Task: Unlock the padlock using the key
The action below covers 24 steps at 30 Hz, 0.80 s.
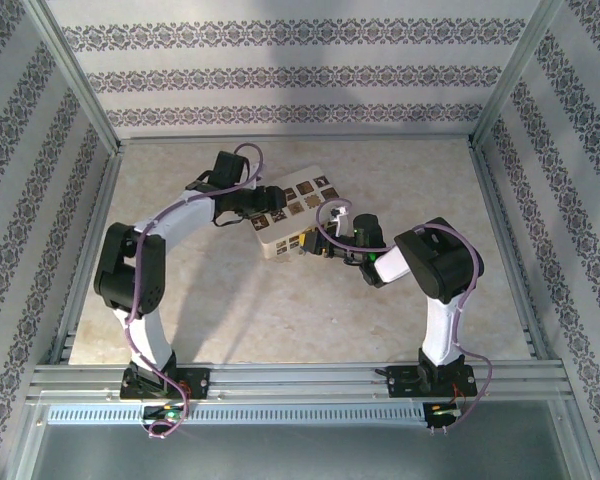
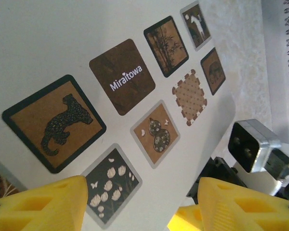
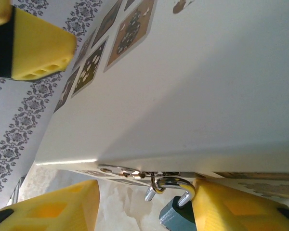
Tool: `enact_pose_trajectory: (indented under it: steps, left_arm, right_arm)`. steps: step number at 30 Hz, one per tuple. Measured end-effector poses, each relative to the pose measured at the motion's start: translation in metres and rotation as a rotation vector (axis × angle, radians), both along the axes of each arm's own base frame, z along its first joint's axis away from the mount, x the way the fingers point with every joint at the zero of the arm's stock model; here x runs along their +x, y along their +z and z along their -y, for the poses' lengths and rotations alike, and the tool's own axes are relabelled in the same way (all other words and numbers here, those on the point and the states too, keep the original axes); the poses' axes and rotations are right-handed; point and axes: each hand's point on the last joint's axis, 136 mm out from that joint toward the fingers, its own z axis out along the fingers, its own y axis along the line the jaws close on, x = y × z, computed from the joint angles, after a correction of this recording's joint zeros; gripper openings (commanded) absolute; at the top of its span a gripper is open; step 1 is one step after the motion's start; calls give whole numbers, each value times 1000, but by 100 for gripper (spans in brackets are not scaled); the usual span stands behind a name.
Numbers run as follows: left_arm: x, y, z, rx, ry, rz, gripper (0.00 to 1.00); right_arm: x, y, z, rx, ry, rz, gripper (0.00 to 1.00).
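Padlock (image 3: 176, 217) hangs from the box (image 3: 192, 96) hasp (image 3: 120, 171), just beside one finger of our right hand (image 3: 143, 202), which is part open, we judge to take it. Beyond, our left hand (image 2: 142, 192) is partly closed over the box, probably to steady it on the worktop (image 1: 280, 320).

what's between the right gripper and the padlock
Nothing visible. The padlock hangs from the hasp on the box, inside the open right gripper, close against one finger.
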Motion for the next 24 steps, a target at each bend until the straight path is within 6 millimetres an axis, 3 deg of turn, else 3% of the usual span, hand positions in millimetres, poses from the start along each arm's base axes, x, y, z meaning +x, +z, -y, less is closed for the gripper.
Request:
enact_pose_trajectory:
  steps: [19, 24]
  left_arm:
    - [3, -6, 3, 14, -15, -2, 61]
    - [4, -7, 2, 21, -12, 1, 61]
  right_arm:
    - [-2, -6, -6, -4, 23, 2, 37]
    - [-2, -6, -6, -9, 25, 8, 37]
